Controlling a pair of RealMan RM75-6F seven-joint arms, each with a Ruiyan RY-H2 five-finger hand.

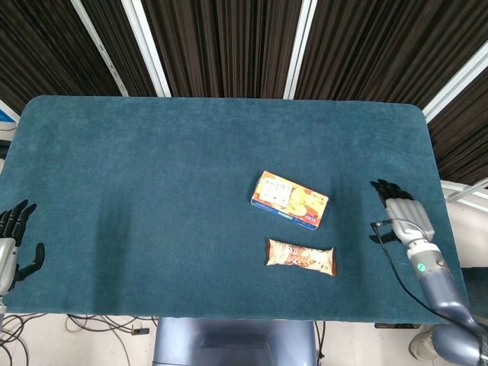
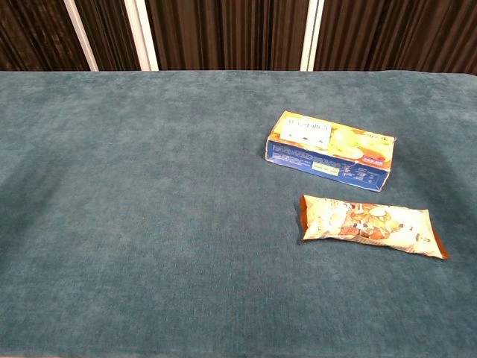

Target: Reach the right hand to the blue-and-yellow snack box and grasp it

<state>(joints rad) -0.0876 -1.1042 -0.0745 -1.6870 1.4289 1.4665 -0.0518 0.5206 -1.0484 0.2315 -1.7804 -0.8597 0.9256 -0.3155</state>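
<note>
The blue-and-yellow snack box [image 1: 290, 200] lies flat on the teal table, right of centre; the chest view shows the box [image 2: 329, 151] with its blue side facing me. My right hand [image 1: 401, 213] hovers over the table's right part, fingers apart and empty, well to the right of the box. At the table's near left corner my left hand [image 1: 11, 248] stays open and empty. Neither hand shows in the chest view.
A brown snack bar wrapper [image 1: 300, 257] lies just in front of the box, also seen as the wrapper [image 2: 370, 224] in the chest view. The teal table [image 1: 152, 191] ends in a right edge close behind my right hand. Dark curtains hang behind.
</note>
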